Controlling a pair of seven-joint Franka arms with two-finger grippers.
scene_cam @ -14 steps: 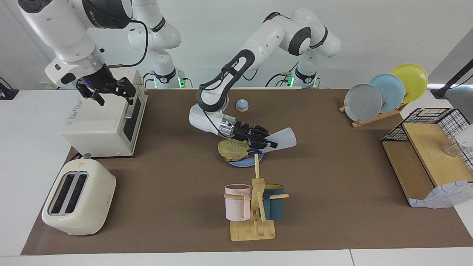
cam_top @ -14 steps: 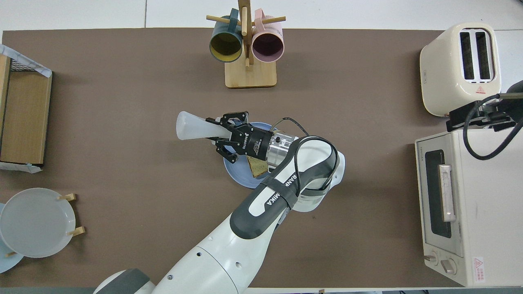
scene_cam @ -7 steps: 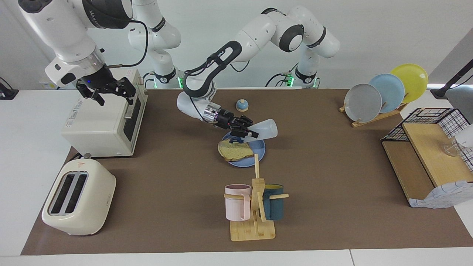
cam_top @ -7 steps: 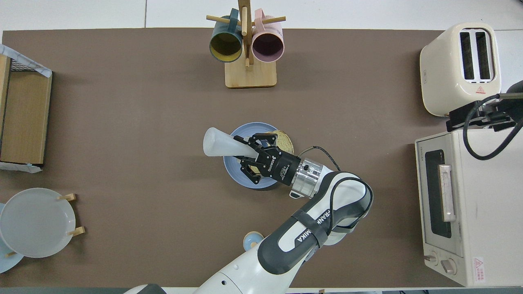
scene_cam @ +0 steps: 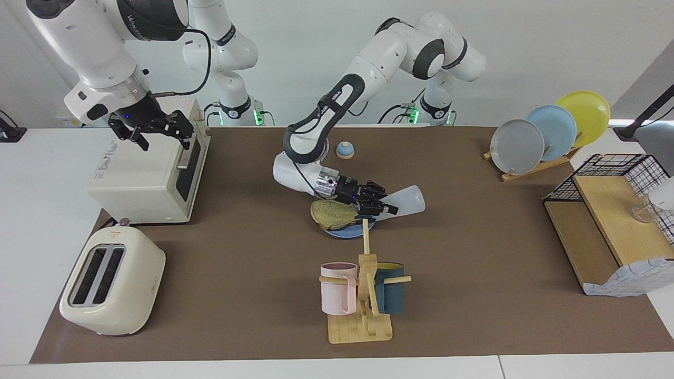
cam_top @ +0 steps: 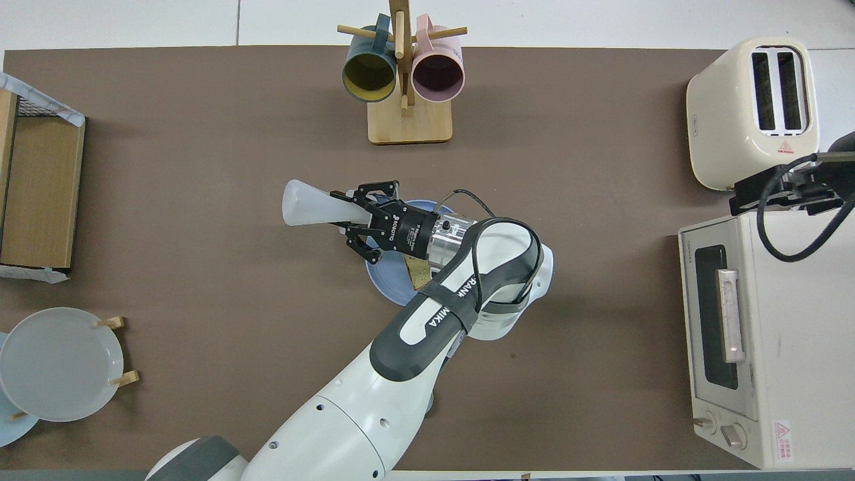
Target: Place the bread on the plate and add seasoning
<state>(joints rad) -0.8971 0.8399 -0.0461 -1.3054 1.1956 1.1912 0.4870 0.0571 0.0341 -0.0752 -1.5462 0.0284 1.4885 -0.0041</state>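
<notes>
While the bread (scene_cam: 333, 212) lies flat on the plate (scene_cam: 345, 232), near the middle of the worktop (scene_cam: 474, 295), the seasoning (scene_cam: 406, 200) hangs in the air over the plate's edge toward the left arm's end. It is tipped almost level, its pale body pointing toward that end and its capped end hidden among the fingers. The left gripper (scene_cam: 380, 206) has its fingers clamped on the bottle's narrow end, with the wrist stretched low across the bread and plate. In the overhead view the arm covers most of the slice, leaving only a corner of it (cam_top: 419, 272) showing on the plate (cam_top: 384, 284), and the gripper (cam_top: 359, 215) and bottle (cam_top: 308, 204) reach past the plate's rim.

Farther from the robots than the plate stands a wooden mug tree (scene_cam: 364, 295) with 2 mugs. A small blue bell (scene_cam: 345, 150) sits nearer to the robots.

At the right arm's end, the right gripper (scene_cam: 151, 131) waits over the toaster oven (scene_cam: 147, 173), fingers apart and holding nothing. A cream toaster (scene_cam: 110, 281) stands farther from the robots than the oven.
</notes>
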